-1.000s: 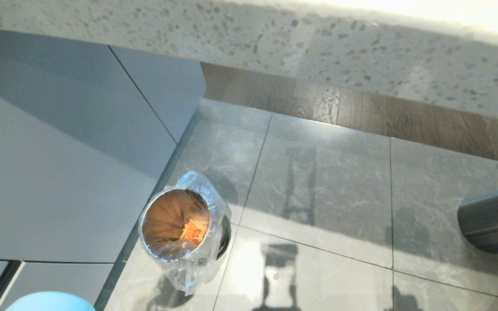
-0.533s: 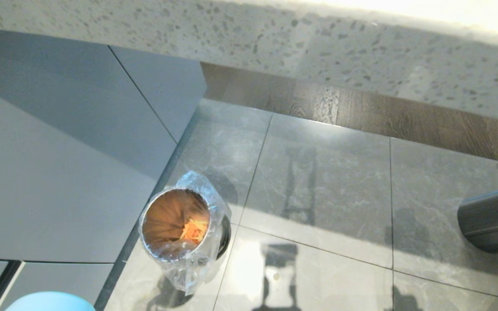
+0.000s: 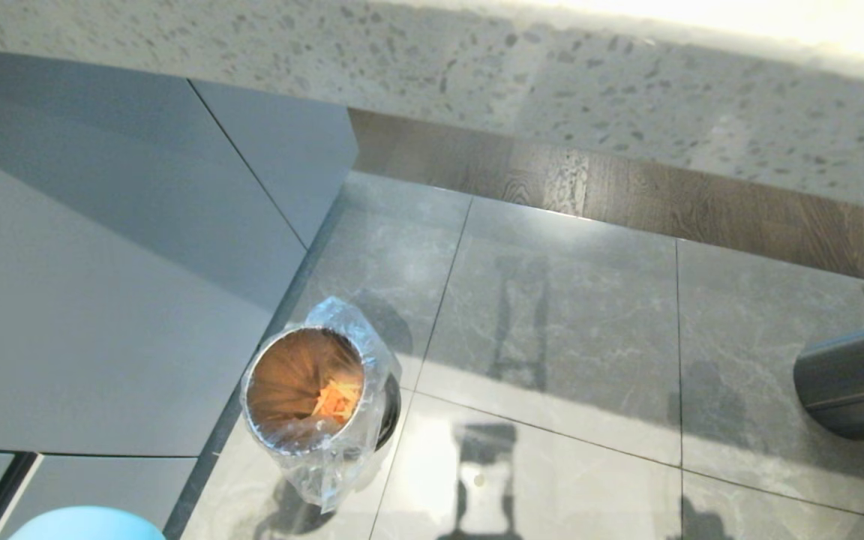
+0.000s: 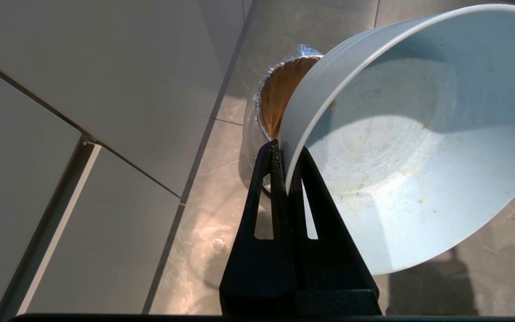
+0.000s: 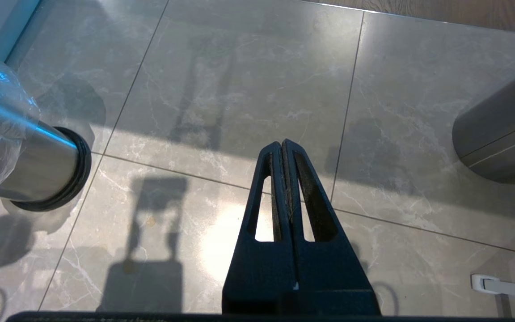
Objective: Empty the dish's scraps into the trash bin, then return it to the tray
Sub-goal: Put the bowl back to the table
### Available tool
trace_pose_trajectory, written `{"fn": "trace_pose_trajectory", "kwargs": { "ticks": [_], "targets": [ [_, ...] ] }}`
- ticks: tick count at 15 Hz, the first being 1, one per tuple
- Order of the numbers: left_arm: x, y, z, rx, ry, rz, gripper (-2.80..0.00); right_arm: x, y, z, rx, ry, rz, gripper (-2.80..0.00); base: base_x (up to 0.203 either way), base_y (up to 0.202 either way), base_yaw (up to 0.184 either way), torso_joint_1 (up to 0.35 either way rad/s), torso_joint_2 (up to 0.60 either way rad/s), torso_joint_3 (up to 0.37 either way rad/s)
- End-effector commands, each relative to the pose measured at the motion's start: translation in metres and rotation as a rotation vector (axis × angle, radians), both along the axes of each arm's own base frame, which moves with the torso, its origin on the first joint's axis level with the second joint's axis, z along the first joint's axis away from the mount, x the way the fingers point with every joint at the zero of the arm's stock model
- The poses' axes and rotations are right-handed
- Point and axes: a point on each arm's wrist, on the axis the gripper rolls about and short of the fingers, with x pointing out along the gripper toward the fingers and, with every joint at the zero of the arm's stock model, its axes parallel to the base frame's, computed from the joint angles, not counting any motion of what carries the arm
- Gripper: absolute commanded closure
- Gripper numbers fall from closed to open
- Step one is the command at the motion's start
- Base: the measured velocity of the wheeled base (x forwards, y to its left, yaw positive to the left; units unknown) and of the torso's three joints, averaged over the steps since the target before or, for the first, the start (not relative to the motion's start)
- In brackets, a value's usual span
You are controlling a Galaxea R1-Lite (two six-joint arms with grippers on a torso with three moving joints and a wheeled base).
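My left gripper (image 4: pixel 285 150) is shut on the rim of the light-blue dish (image 4: pixel 414 129), which hangs tilted above the floor with only crumbs and smears inside. A sliver of the dish (image 3: pixel 87 523) shows at the bottom edge of the head view. The shiny metal trash bin (image 3: pixel 310 396) with its clear liner stands on the floor beside the grey cabinet, orange scraps (image 3: pixel 334 400) lying inside it. In the left wrist view the trash bin (image 4: pixel 280 96) sits just past the dish's rim. My right gripper (image 5: pixel 282 145) is shut and empty over the tiles. The tray is out of view.
A grey cabinet front (image 3: pixel 102 285) fills the left side. A larger dark-grey cylindrical bin (image 3: pixel 856 379) lies at the right edge. A speckled stone counter (image 3: pixel 552 82) runs across the back above a wooden strip. Grey floor tiles (image 3: pixel 574 337) spread between the two bins.
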Motion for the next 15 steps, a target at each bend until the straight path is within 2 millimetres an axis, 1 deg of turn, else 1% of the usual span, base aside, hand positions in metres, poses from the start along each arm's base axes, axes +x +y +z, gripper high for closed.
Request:
{"fn": "trace_pose_trajectory", "kwargs": {
  "ticks": [1,15],
  "targets": [
    [0.0,0.0,0.0,0.0,0.0,0.0,0.0,-0.0001,0.0,0.0002,0.001,-0.001,0.0,0.0,0.0,0.0,0.0,0.0,0.0,0.0],
    [0.0001,0.0,0.0001,0.0,0.0,0.0,0.0,-0.0001,0.0,0.0002,0.001,-0.001,0.0,0.0,0.0,0.0,0.0,0.0,0.0,0.0]
  ]
}}
